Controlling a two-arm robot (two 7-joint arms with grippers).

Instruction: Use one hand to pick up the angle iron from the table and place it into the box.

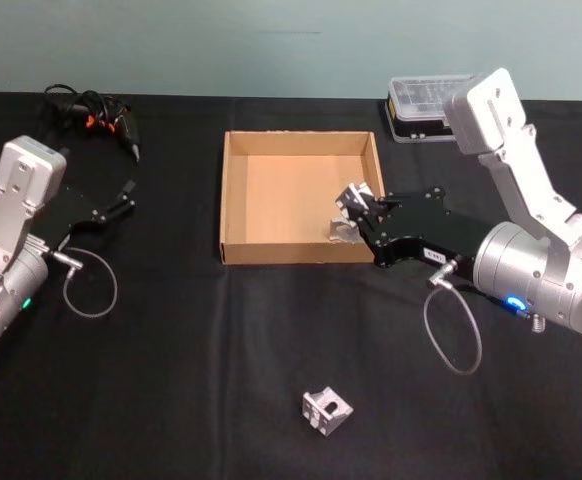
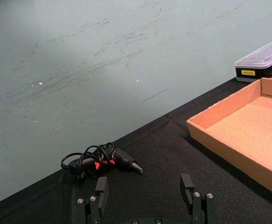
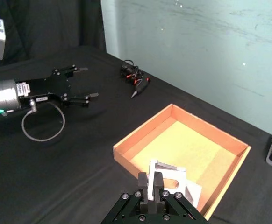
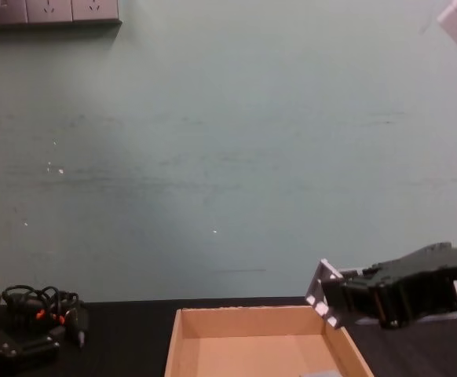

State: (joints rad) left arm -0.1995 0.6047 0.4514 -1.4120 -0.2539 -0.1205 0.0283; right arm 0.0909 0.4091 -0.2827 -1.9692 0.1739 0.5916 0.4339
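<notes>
- Right claw [image 1: 356, 218] is pinching the angle iron [image 1: 346, 200], with its black fingers pressed onto the silver bracket from both sides. In your right wrist view the claw [image 3: 151, 184] has the bracket [image 3: 168, 171] standing up between the two fingers.
- You have the angle iron over the right side of the box [image 1: 223, 200], towards its front right corner, and the arm reaches in across the right wall.
- From the chest view the claw [image 4: 330, 302] and the bracket [image 4: 319, 284] hang above the rim of the box [image 4: 173, 345], apart from the cardboard.
- A paler flat piece shows just beside the bracket on the box floor in the right wrist view (whether it is part of the same iron or a separate piece cannot be told).
- The box [image 3: 140, 135] sits on the table [image 1: 221, 350], in the middle, towards the back.
- A second angle iron [image 1: 326, 412] lies on the table near the front edge, well apart from the box.
- Behind the right arm, a clear-lidded plastic case [image 1: 421, 105] stands at the table's back edge, near the box's back right corner.
- Your left claw [image 1: 121, 200] is parked over the table's left side with its fingers spread, holding nothing. The left wrist view shows that claw [image 2: 144, 196], and the right wrist view shows it [image 3: 89, 83] farther off.
- A black corded tool with orange marks [image 1: 101, 115] lies at the back left corner of the table, beyond the left claw.
</notes>
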